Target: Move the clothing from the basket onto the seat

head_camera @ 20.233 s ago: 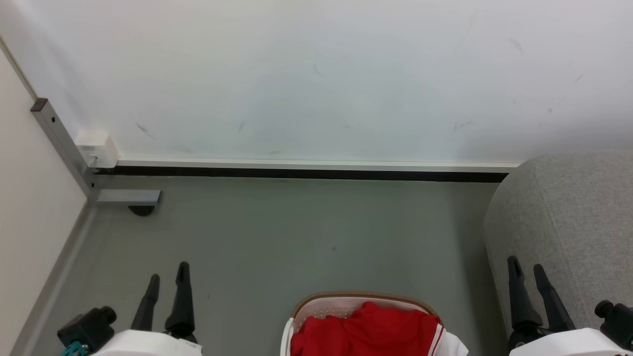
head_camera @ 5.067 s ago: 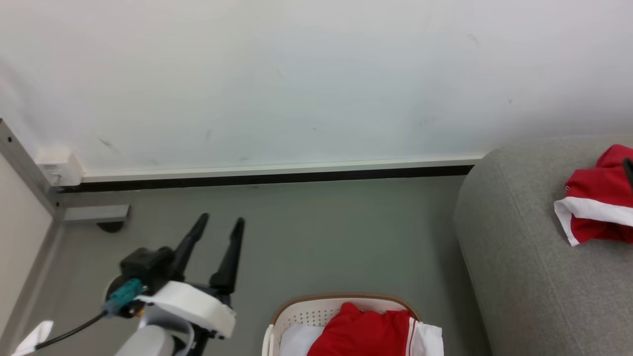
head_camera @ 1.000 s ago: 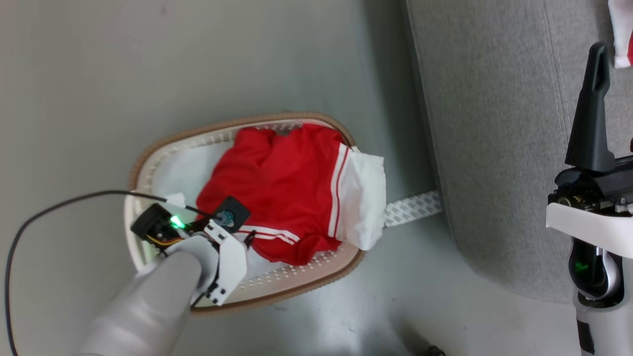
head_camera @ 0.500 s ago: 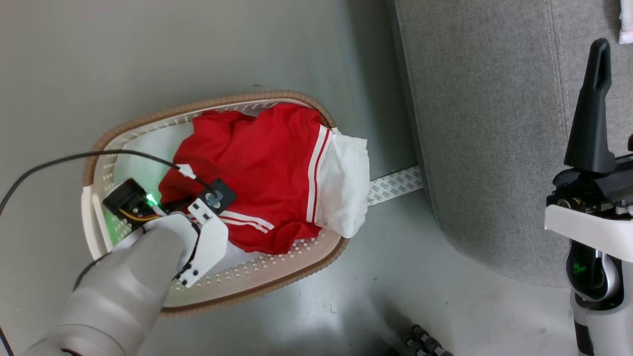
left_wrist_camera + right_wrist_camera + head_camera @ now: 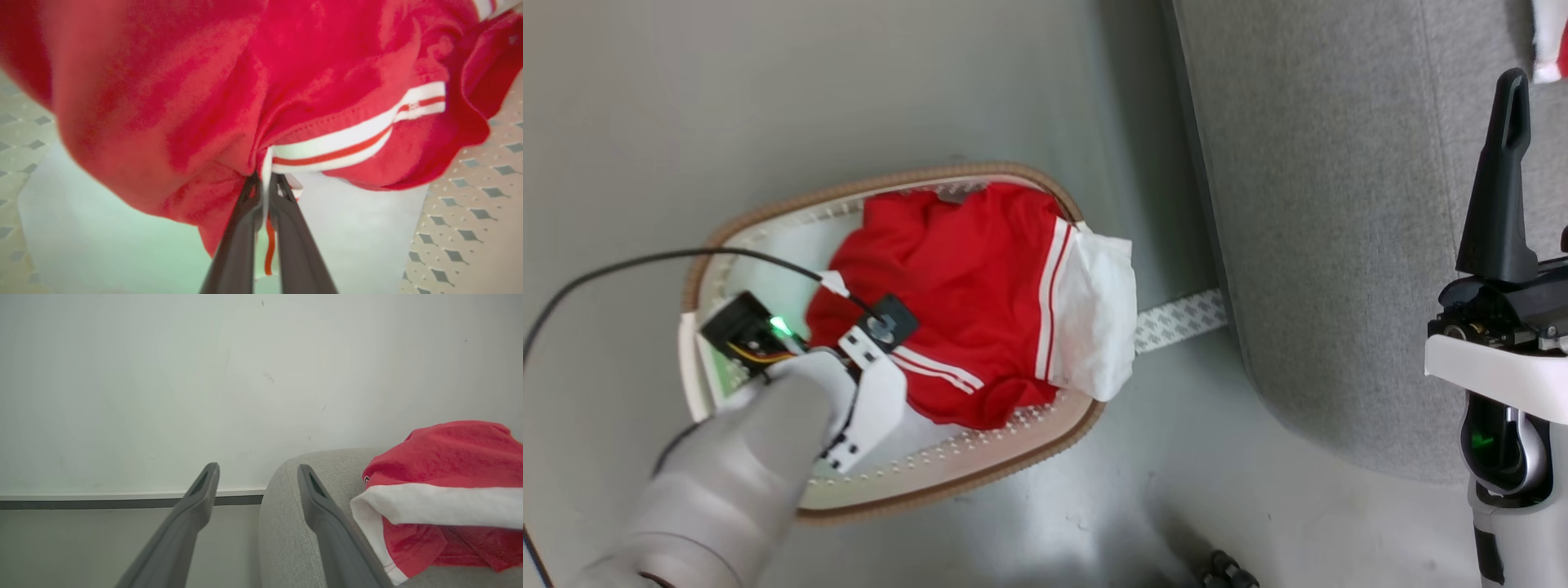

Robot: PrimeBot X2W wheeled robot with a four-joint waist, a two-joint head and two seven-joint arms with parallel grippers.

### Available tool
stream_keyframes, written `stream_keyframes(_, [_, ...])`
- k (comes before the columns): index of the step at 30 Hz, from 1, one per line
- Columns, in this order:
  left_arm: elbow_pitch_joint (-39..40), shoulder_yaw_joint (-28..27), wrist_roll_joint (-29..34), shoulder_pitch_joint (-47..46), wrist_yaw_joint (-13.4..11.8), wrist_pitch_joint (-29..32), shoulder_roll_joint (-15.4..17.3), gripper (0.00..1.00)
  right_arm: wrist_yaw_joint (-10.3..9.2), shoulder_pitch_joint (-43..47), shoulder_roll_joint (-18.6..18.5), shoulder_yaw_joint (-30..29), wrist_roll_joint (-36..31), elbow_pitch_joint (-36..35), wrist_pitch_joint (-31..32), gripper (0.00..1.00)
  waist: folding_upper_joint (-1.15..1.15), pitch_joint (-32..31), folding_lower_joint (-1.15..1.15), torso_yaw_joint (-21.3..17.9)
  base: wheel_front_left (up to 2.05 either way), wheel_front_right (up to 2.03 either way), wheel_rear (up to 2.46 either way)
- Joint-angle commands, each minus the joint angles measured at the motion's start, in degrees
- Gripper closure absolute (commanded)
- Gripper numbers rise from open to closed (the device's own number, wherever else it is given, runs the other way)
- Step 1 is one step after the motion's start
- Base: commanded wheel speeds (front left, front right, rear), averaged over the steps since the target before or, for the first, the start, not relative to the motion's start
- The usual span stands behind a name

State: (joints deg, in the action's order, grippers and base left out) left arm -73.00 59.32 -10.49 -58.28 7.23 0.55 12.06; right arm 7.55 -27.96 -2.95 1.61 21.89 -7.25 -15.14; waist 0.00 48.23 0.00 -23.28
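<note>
The cream basket (image 5: 980, 469) with a brown rim stands on the grey floor, left of the grey seat (image 5: 1323, 245). A red garment (image 5: 964, 294) with white stripes lies in it, its white panel (image 5: 1094, 310) draped over the right rim. My left wrist (image 5: 874, 392) reaches down into the basket. My left gripper (image 5: 265, 181) is shut on a striped fold of the red garment (image 5: 204, 102), above the basket's whitish bottom. My right gripper (image 5: 257, 475) hangs open and empty by the seat (image 5: 286, 522), next to another red garment (image 5: 449, 457); this gripper (image 5: 1511, 90) is seen edge-on.
A white patterned strip (image 5: 1180, 318) lies on the floor between basket and seat. A black cable (image 5: 629, 265) loops from my left wrist over the basket's left side. A small dark object (image 5: 1225, 569) sits at the bottom edge. A wall with a baseboard (image 5: 102, 496) stands behind.
The red cloth lies much as before in the basket. The head view has shifted a lot. The right arm has moved too.
</note>
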Motion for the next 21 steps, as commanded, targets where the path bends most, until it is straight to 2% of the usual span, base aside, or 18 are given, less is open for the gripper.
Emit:
stream_keyframes(1, [0.0,0.0,-0.3,0.6,0.2,-0.6,-0.2,1.00,-0.13,0.0,0.1,-0.3,-0.4,0.3,0.0,0.00,0.00,-1.5,0.00,0.9,0.00,0.00,0.00])
stream_keyframes(13, [1.1,1.5,-5.7,7.3,0.1,-9.1,-6.6,1.00,-0.13,3.1,0.0,-1.6,-4.8,3.4,0.0,0.00,0.00,-16.6,0.00,5.7,0.00,0.00,0.00])
stream_keyframes(21, [6.2,2.2,-13.1,12.0,0.2,-13.1,-9.0,1.00,-0.13,7.0,-0.3,-2.7,-7.4,6.3,0.0,0.00,0.00,-28.2,0.00,9.6,0.00,0.00,0.00])
